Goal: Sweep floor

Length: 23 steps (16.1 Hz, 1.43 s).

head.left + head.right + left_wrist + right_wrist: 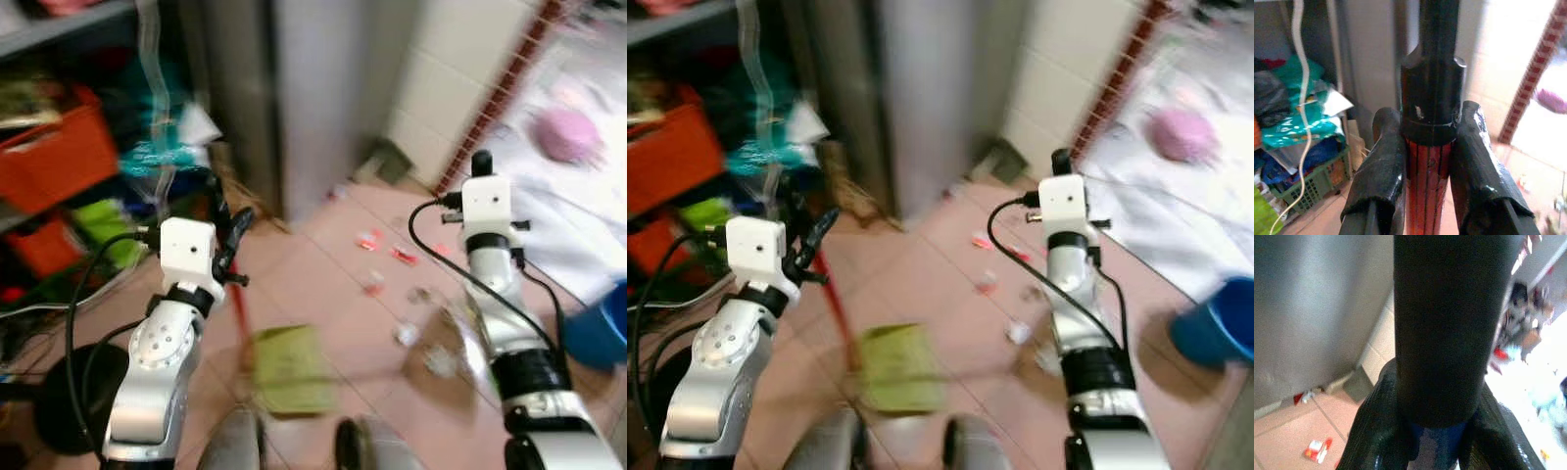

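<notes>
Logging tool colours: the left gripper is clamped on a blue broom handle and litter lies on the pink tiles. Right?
Not quite: the left gripper is clamped on a red dustpan handle, as the left wrist view shows. The litter does lie on the pink tiles.

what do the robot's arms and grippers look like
Both arms are silver metal with rounded, jointed segments. The left arm has small holes in its shell; the right arm has a black band near the lower joint. Each wrist carries a white box with a looping black cable. The left gripper and right gripper each have two long black fingers, scuffed on the left.
</notes>
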Available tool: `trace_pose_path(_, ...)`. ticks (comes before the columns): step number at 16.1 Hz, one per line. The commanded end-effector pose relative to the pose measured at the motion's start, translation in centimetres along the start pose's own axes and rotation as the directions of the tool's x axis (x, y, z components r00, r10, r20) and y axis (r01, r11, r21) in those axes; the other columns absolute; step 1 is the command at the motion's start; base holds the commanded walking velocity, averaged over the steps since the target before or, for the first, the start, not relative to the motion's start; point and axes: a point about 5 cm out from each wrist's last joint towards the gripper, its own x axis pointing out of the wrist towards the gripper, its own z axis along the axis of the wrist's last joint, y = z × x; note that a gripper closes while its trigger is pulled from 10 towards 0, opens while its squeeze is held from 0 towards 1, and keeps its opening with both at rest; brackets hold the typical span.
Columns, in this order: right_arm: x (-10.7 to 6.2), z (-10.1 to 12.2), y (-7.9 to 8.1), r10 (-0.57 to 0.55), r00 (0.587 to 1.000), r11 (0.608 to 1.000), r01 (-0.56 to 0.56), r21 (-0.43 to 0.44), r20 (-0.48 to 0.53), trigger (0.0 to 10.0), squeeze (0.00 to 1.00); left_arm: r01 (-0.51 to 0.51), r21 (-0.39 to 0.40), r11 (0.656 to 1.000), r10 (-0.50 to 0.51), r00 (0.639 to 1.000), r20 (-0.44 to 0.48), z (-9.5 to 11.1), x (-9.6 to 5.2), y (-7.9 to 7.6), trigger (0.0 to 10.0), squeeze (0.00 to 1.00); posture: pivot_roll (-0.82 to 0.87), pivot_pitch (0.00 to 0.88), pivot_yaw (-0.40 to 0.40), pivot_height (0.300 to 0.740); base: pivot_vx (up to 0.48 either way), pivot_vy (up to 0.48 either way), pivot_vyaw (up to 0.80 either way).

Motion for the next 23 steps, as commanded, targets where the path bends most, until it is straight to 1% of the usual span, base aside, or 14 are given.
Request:
trace_pose_path(1, 0.3, 1.4, 0.2, -0.009, 0.998, 1.000, 0.009, 0.002, 0.057, 10.0, 0.00, -0.010, 0.030, 1.000, 0.008, 0.999, 0.048, 0.9, -0.2, 0.4, 10.0, 0.00, 0.07, 0.171, -0.045, 0.740, 0.480, 0.000, 0.00)
trace_pose_path(4, 0.3, 1.1, 0.0, -0.023, 0.999, 1.000, 0.024, -0.019, 0.048, 10.0, 0.00, -0.002, 0.032, 0.999, 0.000, 0.999, 0.045, 0.9, -0.2, 0.2, 10.0, 0.00, 0.07, 0.171, -0.041, 0.740, 0.480, 0.000, 0.00)
trace_pose_path(7, 0.3, 1.0, 0.0, -0.031, 0.999, 0.999, 0.032, -0.029, 0.043, 10.0, 0.00, -0.023, 0.020, 1.000, 0.022, 0.999, 0.050, 0.9, 0.0, 0.2, 10.0, 0.00, 0.08, 0.165, -0.037, 0.740, 0.000, 0.000, 0.00)
trace_pose_path(9, 0.3, 0.7, 0.1, -0.038, 0.999, 0.999, 0.039, -0.027, 0.035, 10.0, 0.00, -0.025, 0.025, 0.999, 0.025, 1.000, 0.013, 0.4, 0.2, 0.2, 10.0, 0.00, 0.09, 0.156, -0.027, 0.740, 0.000, 0.000, 0.00)
trace_pose_path(10, 0.4, 0.7, 0.2, -0.053, 0.998, 0.998, 0.054, -0.028, 0.033, 10.0, 0.00, 0.010, 0.072, 0.997, -0.009, 1.000, -0.008, 0.2, 0.5, 0.0, 10.0, 0.00, 0.09, 0.148, -0.030, 0.740, 0.000, 0.000, 0.00)
trace_pose_path(13, 0.1, 0.5, 0.7, -0.079, 0.997, 0.997, 0.079, -0.025, 0.000, 10.0, 0.00, 0.089, 0.128, 0.988, -0.092, 0.996, 0.020, 0.8, 1.3, -0.8, 10.0, 0.00, 0.09, 0.135, -0.026, 0.740, 0.000, 0.000, 0.00)
trace_pose_path(14, -0.3, 0.3, 1.2, -0.077, 0.997, 0.997, 0.077, -0.014, -0.010, 10.0, 0.00, 0.120, 0.122, 0.985, -0.124, 0.992, 0.030, 1.2, 1.4, -0.9, 10.0, 0.00, 0.09, 0.133, -0.004, 0.740, 0.000, 0.000, 0.00)
trace_pose_path(15, -1.1, 0.1, 2.0, -0.059, 0.998, 0.998, 0.059, -0.021, -0.006, 10.0, 0.00, 0.139, 0.120, 0.983, -0.141, 0.990, 0.012, 0.7, 1.4, -0.8, 10.0, 0.00, 0.08, 0.128, 0.016, 0.740, 0.000, 0.000, 0.00)
trace_pose_path(16, -1.3, -0.1, 1.9, -0.065, 0.998, 0.998, 0.065, -0.025, -0.008, 10.0, 0.00, 0.147, 0.109, 0.983, -0.150, 0.989, 0.015, 0.6, 1.3, -0.6, 10.0, 0.00, 0.07, 0.126, 0.027, 0.740, 0.000, 0.000, 0.00)
trace_pose_path(17, -1.4, -0.8, 1.2, -0.084, 0.996, 0.995, 0.083, -0.055, -0.024, 10.0, 0.00, 0.138, 0.076, 0.988, -0.138, 0.990, -0.001, 0.1, 1.0, 0.0, 10.0, 0.00, 0.06, 0.113, 0.042, 0.740, 0.000, 0.000, -0.58)
trace_pose_path(19, -1.4, -2.2, 0.2, -0.112, 0.991, 0.991, 0.106, -0.083, -0.069, 10.0, 0.00, 0.081, 0.035, 0.996, -0.081, 0.997, -0.007, -0.4, 1.0, 0.8, 10.0, 0.00, 0.05, 0.104, 0.040, 0.740, 0.000, 0.000, -0.80)
trace_pose_path(20, -1.4, -2.8, -0.2, -0.125, 0.988, 0.990, 0.118, -0.079, -0.093, 10.0, 0.00, 0.069, 0.040, 0.997, -0.068, 0.998, -0.010, -0.5, 0.9, 1.1, 10.0, 0.00, 0.05, 0.099, 0.039, 0.740, 0.000, 0.000, -0.80)
trace_pose_path(22, -1.3, -2.7, -0.1, -0.126, 0.988, 0.990, 0.119, -0.078, -0.094, 10.0, 0.00, 0.082, 0.085, 0.993, -0.083, 0.996, 0.014, -0.2, 0.9, 1.0, 10.0, 0.00, 0.05, 0.101, 0.036, 0.740, 0.000, 0.000, -0.80)
trace_pose_path(23, -1.2, -2.4, 0.3, -0.116, 0.989, 0.992, 0.110, -0.069, -0.092, 10.0, 0.00, 0.092, 0.061, 0.994, -0.093, 0.996, 0.007, -0.2, 0.9, 0.9, 10.0, 0.00, 0.05, 0.112, 0.017, 0.740, 0.000, 0.000, -0.80)
